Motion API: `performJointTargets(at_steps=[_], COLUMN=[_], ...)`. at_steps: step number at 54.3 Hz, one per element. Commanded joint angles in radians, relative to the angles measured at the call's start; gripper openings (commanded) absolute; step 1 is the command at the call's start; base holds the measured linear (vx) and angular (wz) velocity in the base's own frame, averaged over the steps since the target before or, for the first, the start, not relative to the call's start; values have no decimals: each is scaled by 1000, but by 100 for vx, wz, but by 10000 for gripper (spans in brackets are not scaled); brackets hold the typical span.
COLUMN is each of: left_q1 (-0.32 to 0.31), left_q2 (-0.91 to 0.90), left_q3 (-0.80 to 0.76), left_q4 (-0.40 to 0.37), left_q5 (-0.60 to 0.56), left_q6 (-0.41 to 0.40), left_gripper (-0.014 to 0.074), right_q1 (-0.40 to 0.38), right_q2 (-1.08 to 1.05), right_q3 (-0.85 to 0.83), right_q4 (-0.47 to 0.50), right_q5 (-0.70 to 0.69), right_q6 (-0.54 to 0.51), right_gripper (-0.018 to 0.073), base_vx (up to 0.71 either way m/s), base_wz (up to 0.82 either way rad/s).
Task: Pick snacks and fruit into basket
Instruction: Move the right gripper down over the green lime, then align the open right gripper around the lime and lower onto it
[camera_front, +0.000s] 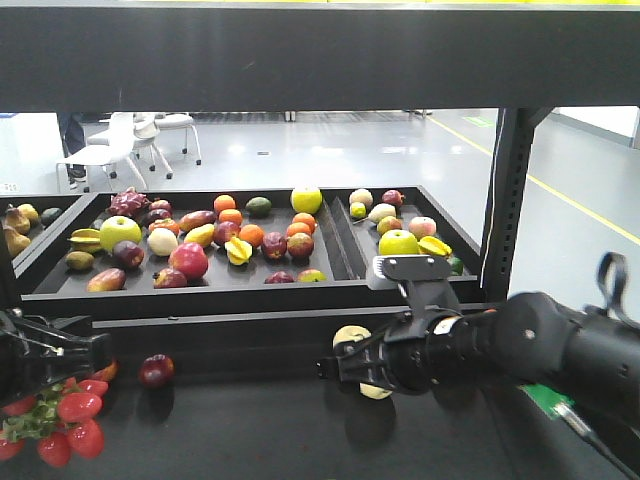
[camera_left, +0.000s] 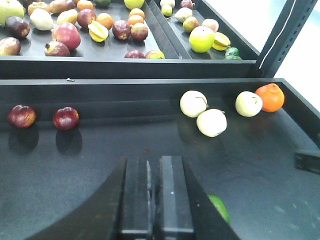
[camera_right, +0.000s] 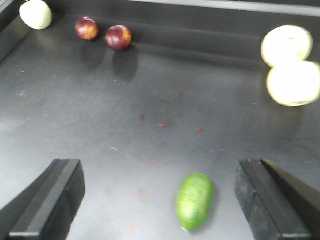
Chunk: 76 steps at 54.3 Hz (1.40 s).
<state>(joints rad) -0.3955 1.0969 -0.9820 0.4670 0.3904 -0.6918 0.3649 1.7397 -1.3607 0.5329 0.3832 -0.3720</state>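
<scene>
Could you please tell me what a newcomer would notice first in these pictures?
The black shelf trays full of colourful fruit stand out first, across the middle of the front view. On the dark lower shelf, the right gripper is open, a small green oval fruit lying between its fingers, with two pale round apples at that view's right edge.

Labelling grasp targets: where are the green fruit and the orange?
green fruit (camera_right: 195, 201), right wrist view, middle of its ribbed skin.
orange (camera_left: 270, 97), left wrist view, centre of its peel.

Black right arm (camera_front: 560, 345) — pale grey wrist block (camera_front: 410, 268), blocky right pincer (camera_right: 159, 197)
</scene>
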Motion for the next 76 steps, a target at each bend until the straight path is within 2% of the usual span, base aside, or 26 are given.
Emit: performJointTargets(at_steps=[1, 17, 38, 49, 66, 76], left_q1=[-6, -6, -6, -6, -6, -6], left_q2=[-19, -19, -19, -19, -19, -19], left_q3=[-30, -30, -30, -30, -30, -30], left_q4=[12, 12, 12, 12, 12, 12], left_q5=[-68, -68, -68, -68, -68, -68], left_q6=[4, 4, 4, 4, 4, 4], left_gripper=[-6, -6, -6, -6, -6, -6], right_q1=[-3, -3, -3, -3, -3, -3], right_q2=[-9, 132, 288, 324, 352, 364], right_q3=[-81, -187, -277, -285, -285, -285], right_q4=[2, -13, -127, -132, -177, -178], right_q5=[-24, 50, 121, 154, 154, 134], right_q6=[7, 48, 136, 145, 195, 190], right_gripper=[662, 652, 643, 637, 628, 613], base_vx=[0, 0, 0, 0, 0, 0], base_wz=[0, 0, 0, 0, 0, 0])
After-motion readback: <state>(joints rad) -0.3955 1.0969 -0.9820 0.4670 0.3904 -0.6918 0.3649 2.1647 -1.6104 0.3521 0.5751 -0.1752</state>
